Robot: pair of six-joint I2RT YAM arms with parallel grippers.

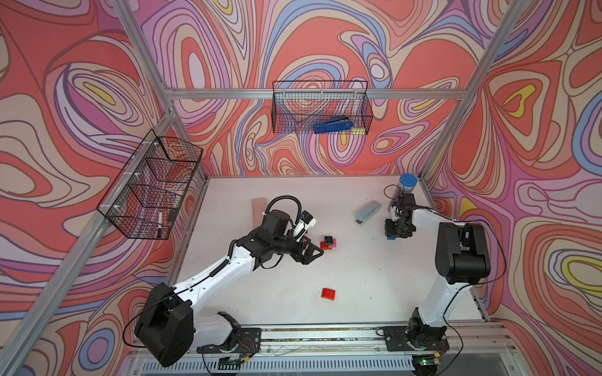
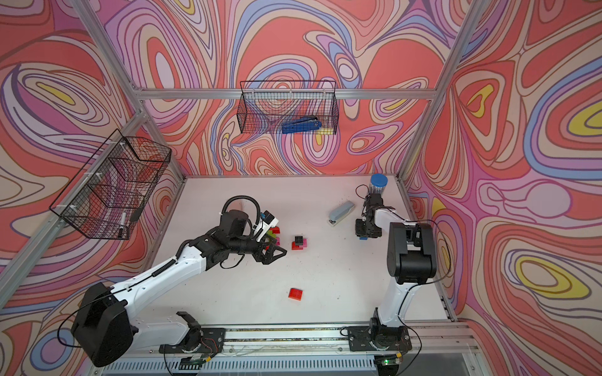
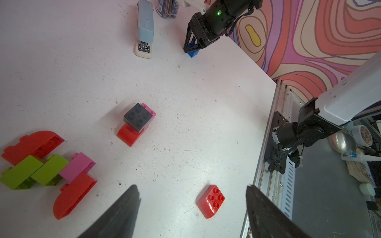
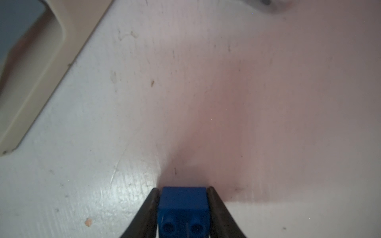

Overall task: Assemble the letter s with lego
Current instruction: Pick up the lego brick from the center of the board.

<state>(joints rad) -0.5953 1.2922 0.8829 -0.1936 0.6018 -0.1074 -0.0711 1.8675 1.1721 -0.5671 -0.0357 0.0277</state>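
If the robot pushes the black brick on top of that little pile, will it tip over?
It might tip: the black brick sits up high, bridging a red curved brick and a pink brick. It looks hard and blocky, so it probably won't bend or roll. It's small, so likely light.

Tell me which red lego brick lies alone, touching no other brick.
The red brick lying studs-up nearest the base rail. The other red ones: one under the black brick, two in the lime-and-pink cluster.
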